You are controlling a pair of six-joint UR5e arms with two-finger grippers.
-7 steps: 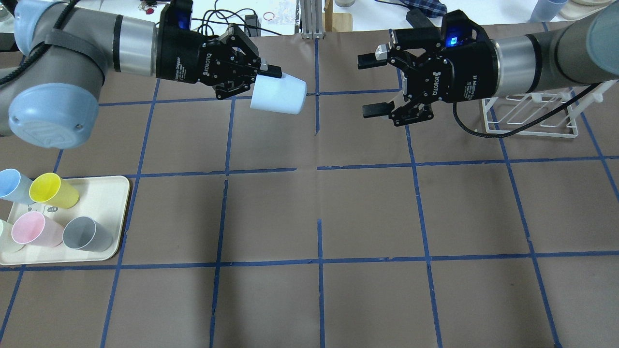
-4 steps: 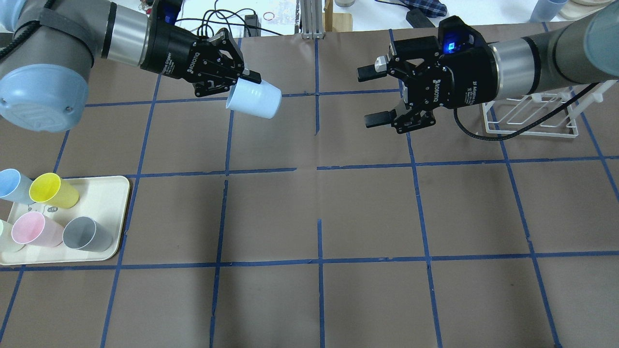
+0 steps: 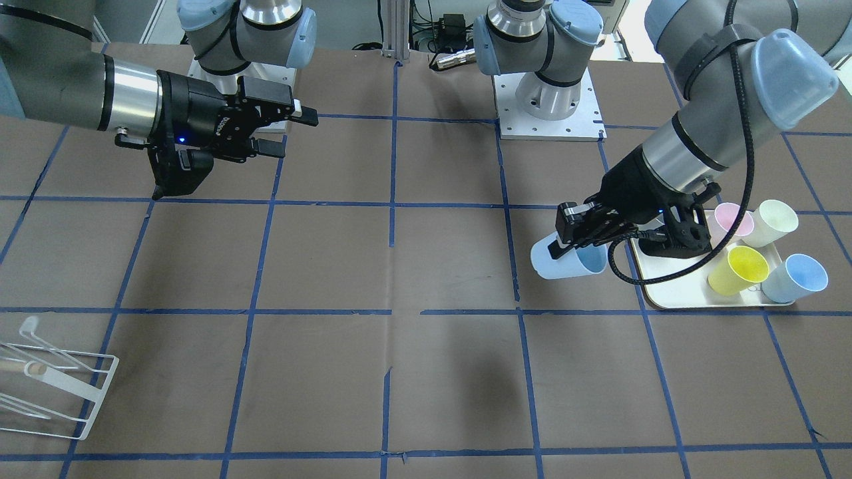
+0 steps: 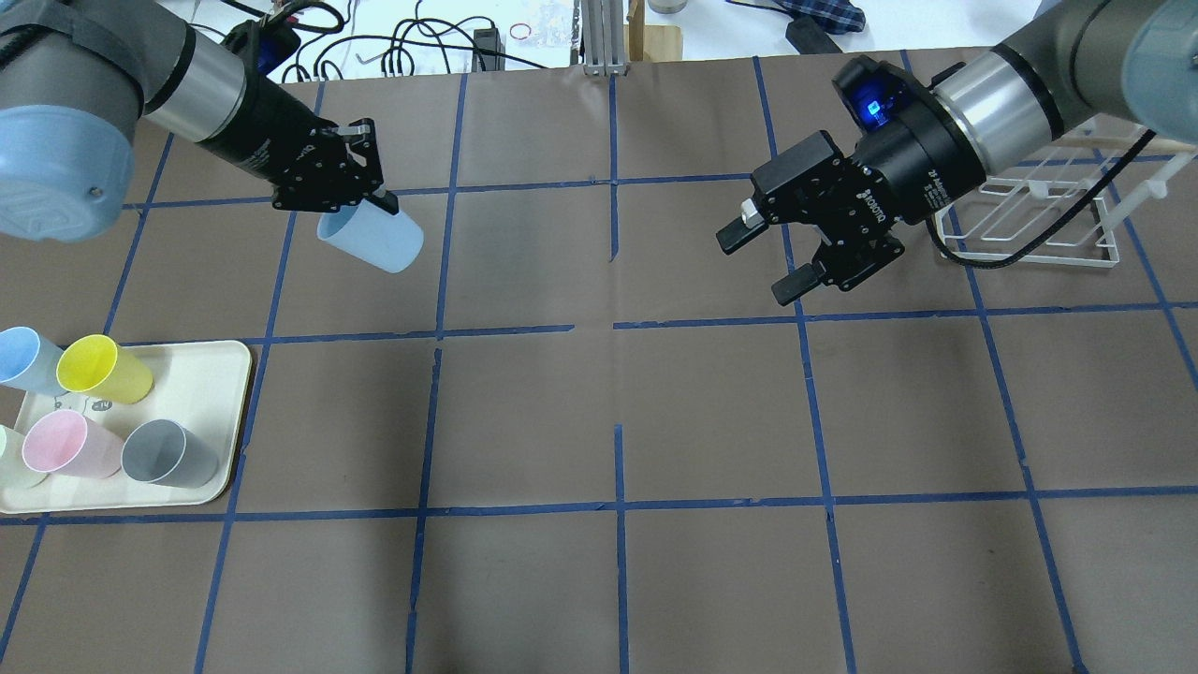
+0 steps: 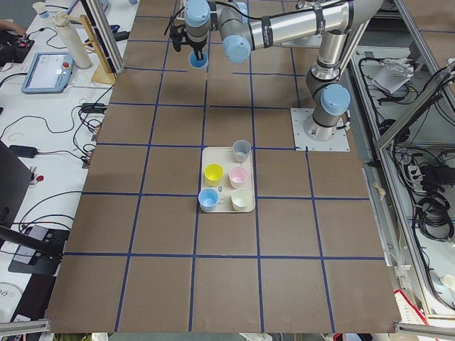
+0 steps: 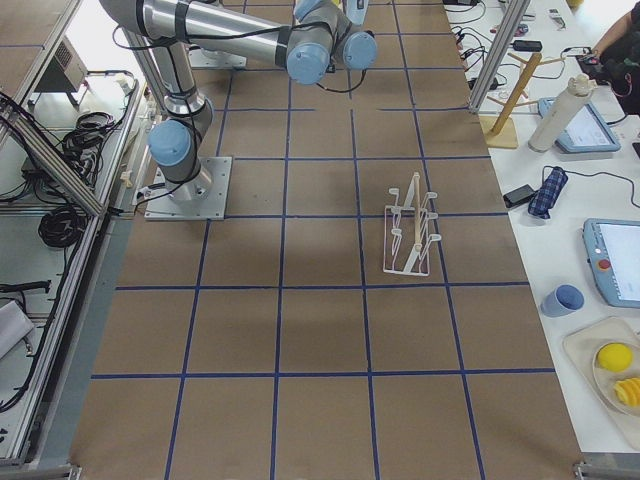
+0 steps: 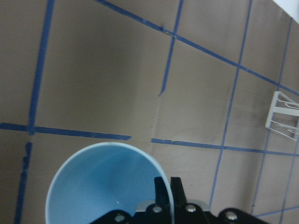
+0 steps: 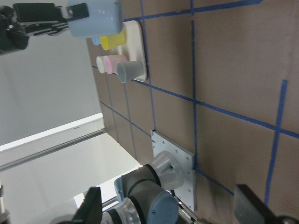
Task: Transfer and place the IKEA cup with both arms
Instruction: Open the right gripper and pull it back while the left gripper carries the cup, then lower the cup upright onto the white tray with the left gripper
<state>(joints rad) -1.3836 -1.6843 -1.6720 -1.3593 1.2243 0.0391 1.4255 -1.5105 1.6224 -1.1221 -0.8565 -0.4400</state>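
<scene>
My left gripper is shut on the rim of the pale light-blue IKEA cup, one finger inside and one outside. The cup hangs tilted over the far left of the table. In the front-facing view the cup is just beside the tray. The left wrist view looks into its mouth. My right gripper is open and empty, held in the air right of centre, a wide gap from the cup. It also shows in the front-facing view.
A cream tray at the near left holds a second blue cup, a yellow cup, a pink cup, a grey cup and a pale one at the edge. A white wire rack stands at the far right.
My left gripper has carried the cup leftwards and nearer, away from the table's middle. My right gripper has turned and dropped slightly, still open. The gap between them has widened.
</scene>
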